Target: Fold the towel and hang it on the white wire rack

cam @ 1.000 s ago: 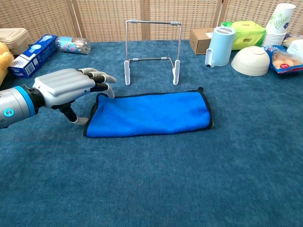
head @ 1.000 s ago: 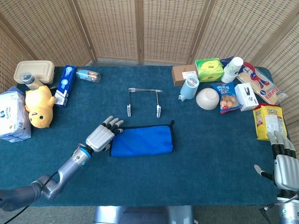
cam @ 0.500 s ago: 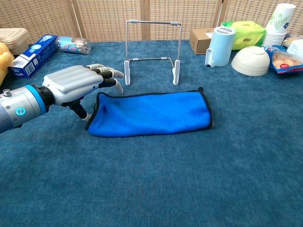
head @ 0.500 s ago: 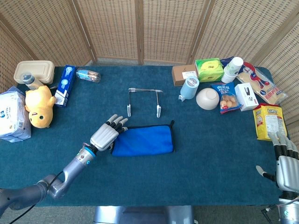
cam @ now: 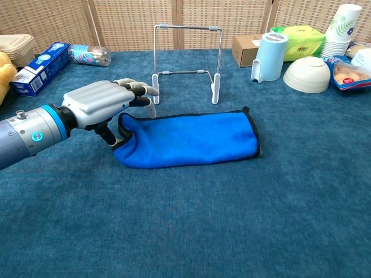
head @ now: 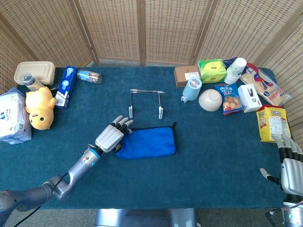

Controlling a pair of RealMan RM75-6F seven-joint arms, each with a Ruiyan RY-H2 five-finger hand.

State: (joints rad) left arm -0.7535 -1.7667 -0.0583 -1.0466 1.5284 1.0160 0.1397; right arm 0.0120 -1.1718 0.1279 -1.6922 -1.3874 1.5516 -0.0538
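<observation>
It looked like a staged robot test area: a teal carpeted table (head: pixel 213 161), woven rattan folding screens (head: pixel 165 28) behind, assorted snack packets (head: pixel 271 124) far right.

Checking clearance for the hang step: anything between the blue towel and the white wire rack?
Only the left hand's fingertips. Both views show otherwise bare table cloth between the towel and the rack. The left hand sits at the towel's left end.

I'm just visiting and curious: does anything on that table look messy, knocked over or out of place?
Mostly no. The blue towel is bunched and lifted at its left end, where the left hand is at its edge. The white wire rack stands upright behind it, bare. Nothing looks spilled or damaged.
</observation>
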